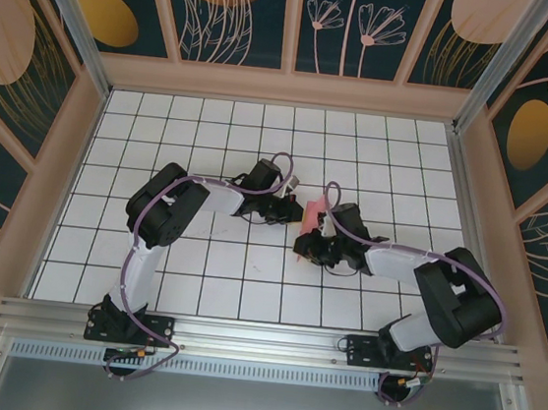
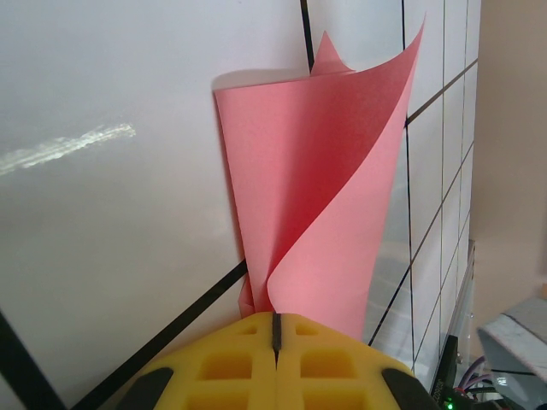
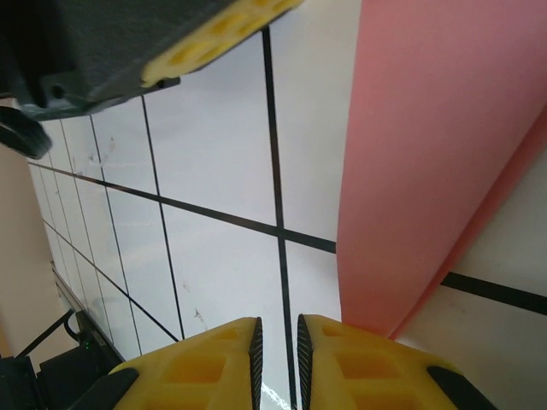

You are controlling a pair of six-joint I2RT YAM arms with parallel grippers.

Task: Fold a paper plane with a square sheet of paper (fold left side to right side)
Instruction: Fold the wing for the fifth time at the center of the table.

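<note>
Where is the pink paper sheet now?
In the top view the square sheet of paper stands curled near the middle of the table, pinched at one edge by the left gripper, with the right gripper beside it.

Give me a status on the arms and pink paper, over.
Left gripper shut on the sheet of paper, curled upright. Right gripper barely open, empty, beside the sheet. Nothing in the way.
</note>
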